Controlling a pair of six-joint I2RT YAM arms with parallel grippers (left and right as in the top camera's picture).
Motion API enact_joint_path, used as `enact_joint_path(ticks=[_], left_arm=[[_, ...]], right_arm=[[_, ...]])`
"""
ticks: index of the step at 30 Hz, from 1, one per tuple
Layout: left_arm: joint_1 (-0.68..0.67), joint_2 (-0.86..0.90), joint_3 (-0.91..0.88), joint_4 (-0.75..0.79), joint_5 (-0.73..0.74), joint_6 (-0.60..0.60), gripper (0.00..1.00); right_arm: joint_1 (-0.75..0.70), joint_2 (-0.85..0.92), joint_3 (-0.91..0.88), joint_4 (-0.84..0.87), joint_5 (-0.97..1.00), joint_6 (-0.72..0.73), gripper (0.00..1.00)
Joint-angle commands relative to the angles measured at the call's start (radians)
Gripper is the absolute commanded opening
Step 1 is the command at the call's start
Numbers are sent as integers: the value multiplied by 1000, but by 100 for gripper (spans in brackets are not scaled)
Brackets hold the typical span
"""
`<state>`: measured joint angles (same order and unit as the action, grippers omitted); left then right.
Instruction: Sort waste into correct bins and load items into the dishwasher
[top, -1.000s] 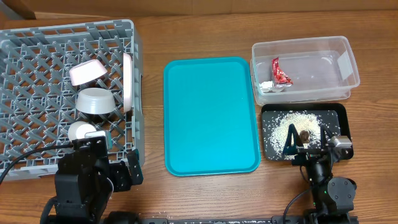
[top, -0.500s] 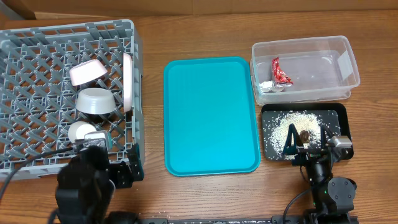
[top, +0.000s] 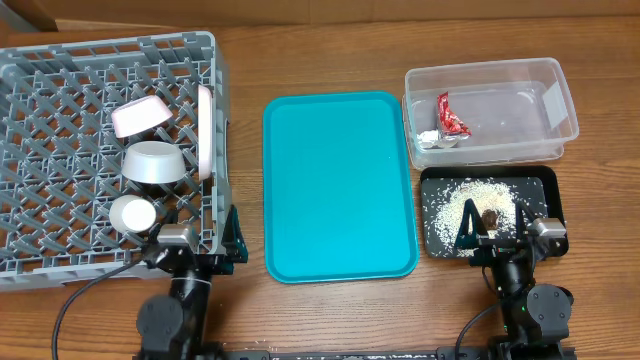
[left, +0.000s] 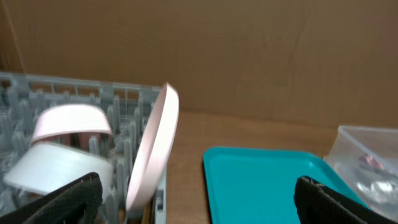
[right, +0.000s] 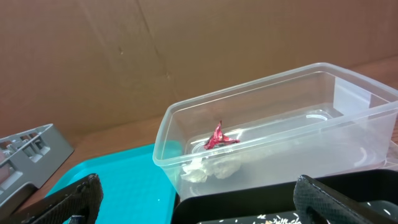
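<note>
Looks finished: crockery (top: 152, 162) in rack (top: 60, 100) at nine o'clock, wrapper (top: 452, 113) in tub (top: 510, 120), rice (top: 445, 205) in black tray (top: 548, 185) at three; left tool (left: 199, 196), right tool (right: 196, 196) both released

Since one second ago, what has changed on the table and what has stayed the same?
The left gripper levelled out at the rack's front corner, uncovering the small white cup. Nothing was grasped or released. The right gripper, bowl, plates, teal tray, clear tub and black tray did not move.

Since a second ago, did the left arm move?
Yes. The left end effector levelled out at the rack's near right corner, uncovering the cup.
</note>
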<state>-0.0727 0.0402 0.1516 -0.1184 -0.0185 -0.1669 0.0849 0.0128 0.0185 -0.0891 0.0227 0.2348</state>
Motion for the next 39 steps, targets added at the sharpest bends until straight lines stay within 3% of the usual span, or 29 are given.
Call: enact_joint_path(ticks=[1, 4, 10, 39], left_arm=[[-6, -37, -97, 138, 12, 62, 100], [-6, -37, -150, 213, 23, 63, 100], [-5, -37, -147, 34, 44, 66, 100], [-5, -36, -147, 41, 42, 66, 100]], right_arm=[[-6, -10, -11, 8, -1, -2, 100], [-6, -10, -11, 8, -1, -2, 100], [-6, -10, -11, 8, -1, -2, 100], [-6, -10, -11, 8, -1, -2, 100]])
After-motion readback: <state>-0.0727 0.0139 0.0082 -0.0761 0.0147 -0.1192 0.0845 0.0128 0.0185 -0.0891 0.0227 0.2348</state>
